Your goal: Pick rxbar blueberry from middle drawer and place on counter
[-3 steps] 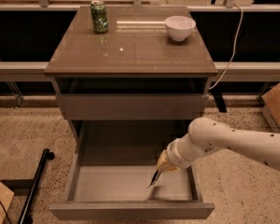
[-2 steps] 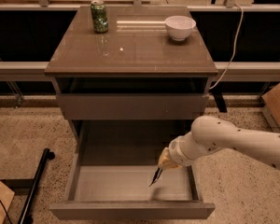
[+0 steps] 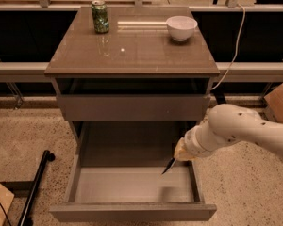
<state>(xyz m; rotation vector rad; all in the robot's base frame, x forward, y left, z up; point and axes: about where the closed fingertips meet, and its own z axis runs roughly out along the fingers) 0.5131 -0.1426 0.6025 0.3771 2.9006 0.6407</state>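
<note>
The middle drawer (image 3: 132,185) is pulled out at the bottom of the cabinet, and its pale grey floor shows. My gripper (image 3: 168,166) hangs from the white arm (image 3: 236,131) and points down-left into the drawer's right side, well above the floor. Its tip is a thin dark shape. I cannot make out the rxbar blueberry on its own; it is hidden or not distinguishable from the dark tip. The counter (image 3: 132,55) is the glossy brown top of the cabinet above.
A green drink can (image 3: 100,16) stands at the counter's back left and a white bowl (image 3: 181,27) at its back right. The upper drawer front (image 3: 132,107) is closed. A black pole (image 3: 35,187) lies on the floor at left, and a cardboard box (image 3: 279,102) is at right.
The gripper has moved a little up and to the right inside the drawer. Nothing else has moved.
</note>
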